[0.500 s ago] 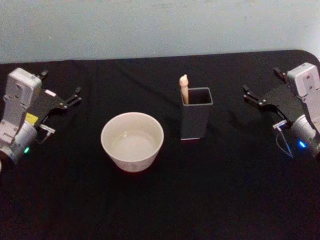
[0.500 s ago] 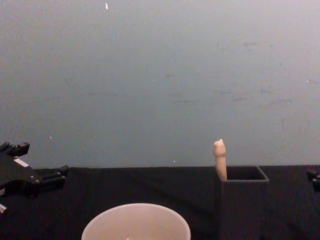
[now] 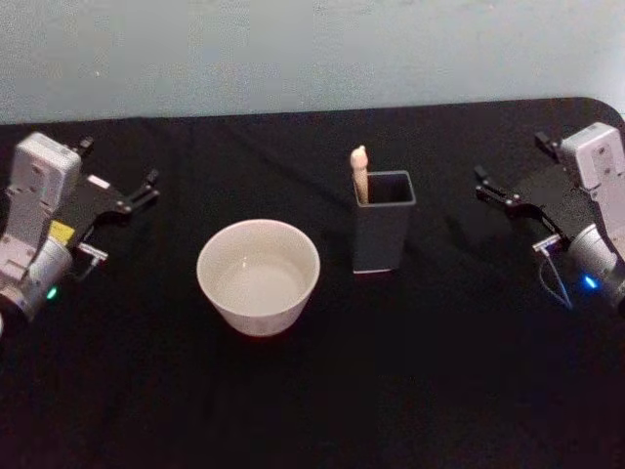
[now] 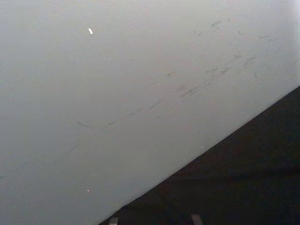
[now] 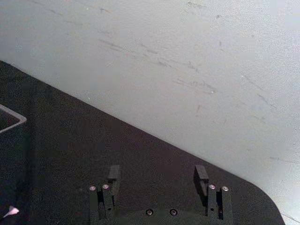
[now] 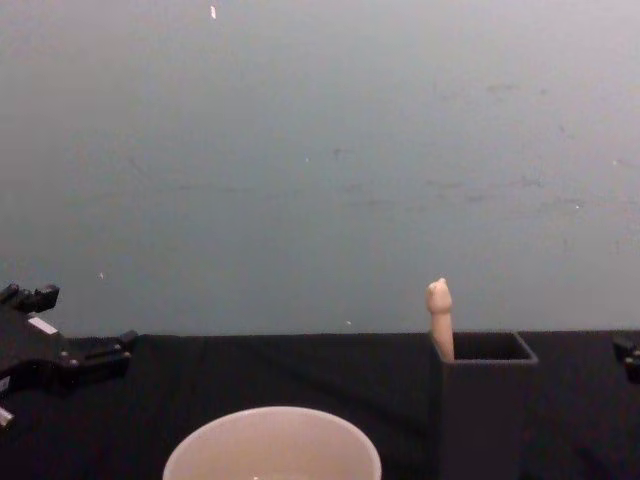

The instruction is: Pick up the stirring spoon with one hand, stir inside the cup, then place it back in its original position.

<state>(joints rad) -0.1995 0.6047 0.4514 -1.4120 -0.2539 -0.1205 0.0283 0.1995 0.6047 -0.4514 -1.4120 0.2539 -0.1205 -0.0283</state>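
The stirring spoon (image 3: 359,172) stands in the dark grey square holder box (image 3: 382,237) at the table's middle right; its cream handle knob (image 6: 438,300) sticks up from the box's far left corner, and its shaft and bowl are hidden inside. The wide cream cup (image 3: 258,277) sits on the cloth just left of the box (image 6: 484,408), nearer to me. My left gripper (image 3: 119,164) rests at the far left, open and holding nothing. At the far right my right gripper (image 3: 510,159) is likewise open, its two fingers (image 5: 114,173) spread over bare cloth.
A black cloth covers the table (image 3: 410,381), which ends at a pale wall (image 3: 293,49) behind. The table's rounded far right corner (image 5: 262,201) lies just beyond the right gripper. Both arms are well apart from the cup and box.
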